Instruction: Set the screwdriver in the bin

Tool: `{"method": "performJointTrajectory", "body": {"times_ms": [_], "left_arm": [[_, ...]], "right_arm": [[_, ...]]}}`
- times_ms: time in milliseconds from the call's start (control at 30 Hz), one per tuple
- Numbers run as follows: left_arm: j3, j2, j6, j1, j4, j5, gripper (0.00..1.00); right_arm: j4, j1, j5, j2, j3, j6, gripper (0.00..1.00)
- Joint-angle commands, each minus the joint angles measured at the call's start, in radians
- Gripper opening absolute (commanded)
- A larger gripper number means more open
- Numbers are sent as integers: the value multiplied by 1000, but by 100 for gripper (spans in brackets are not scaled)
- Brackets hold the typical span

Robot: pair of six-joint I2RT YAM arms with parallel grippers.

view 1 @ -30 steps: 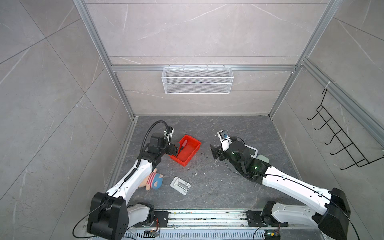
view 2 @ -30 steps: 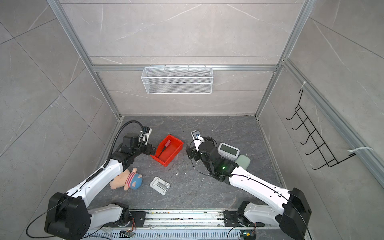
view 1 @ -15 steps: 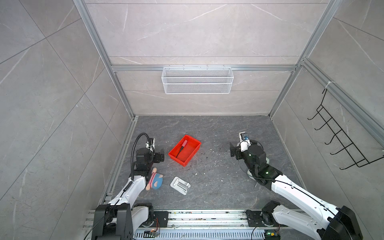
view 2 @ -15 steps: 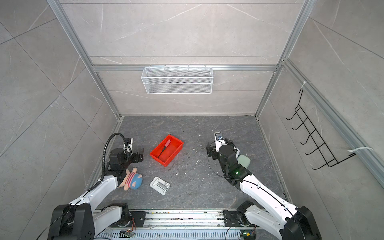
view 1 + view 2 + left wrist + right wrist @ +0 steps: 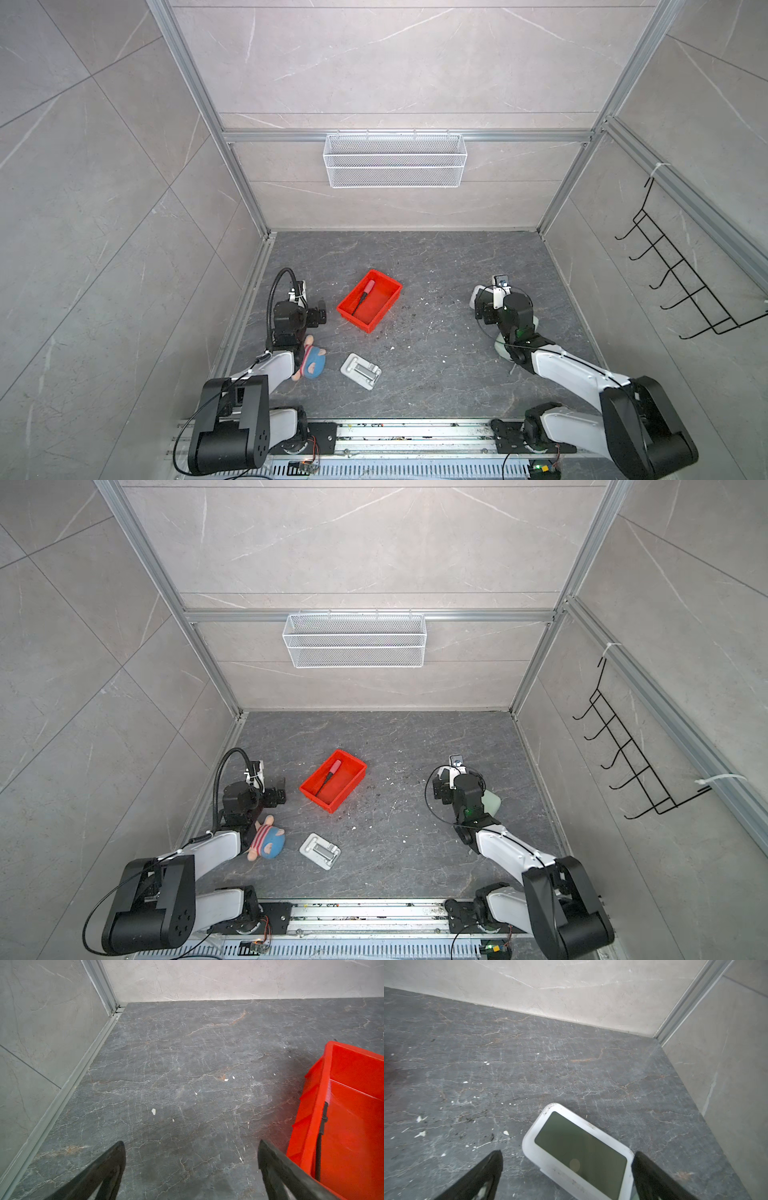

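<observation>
Over the last second both arms have drawn back from the shallow rectangular bright red plastic bin (image 5: 377, 308) (image 5: 341, 788), which sits left of the middle of the dark grey stone-look tabletop (image 5: 436, 353). The left pincer (image 5: 320, 316) (image 5: 191, 1142) now sits near the bin on its left-edge side. The right pincer (image 5: 478, 306) (image 5: 568, 1152) is well apart from it, toward the right edge.

The small slim screwdriver with a red handle and thin black shaft (image 5: 362, 297) (image 5: 328, 780) lies inside the bin along one long wall, as it did a second ago. The task therefore looks finished, with the arms retiring.

Both pincers are spread wide and carry nothing. The left has bare tabletop between its fingers. The right hangs over a white rectangular device with a dark screen (image 5: 581, 1153) without clasping it.
</observation>
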Motion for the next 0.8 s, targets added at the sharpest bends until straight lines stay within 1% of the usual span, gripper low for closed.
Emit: {"method": "performJointTrajectory", "body": {"times_ms": [0, 33, 67, 100, 167, 233, 300, 367, 400, 767], "left_arm": [[-21, 46, -28, 8, 156, -26, 99], [-20, 64, -28, 8, 172, -28, 99], [-20, 88, -28, 8, 190, -27, 99], [-17, 114, -27, 9, 209, -26, 99], [-12, 175, -21, 8, 252, -19, 99], [0, 232, -15, 9, 288, -16, 99], [29, 222, -22, 11, 202, -11, 99], [38, 234, -33, 25, 207, 1, 99], [48, 227, -40, 37, 173, 21, 99], [47, 228, -43, 46, 181, 25, 100]], "right_arm": [[187, -60, -105, 85, -30, 35, 99], [151, -76, -133, 91, -9, 38, 99], [167, -95, -168, 102, -8, 28, 99], [204, -104, -169, 120, -12, 31, 99], [218, -131, -204, 162, -5, 45, 99], [273, -137, -218, 206, -14, 48, 99], [331, -147, -237, 246, -23, 53, 99], [302, -149, -244, 236, -19, 50, 99], [320, -150, -242, 245, -20, 52, 99], [309, -150, -238, 238, -20, 42, 99]]}}
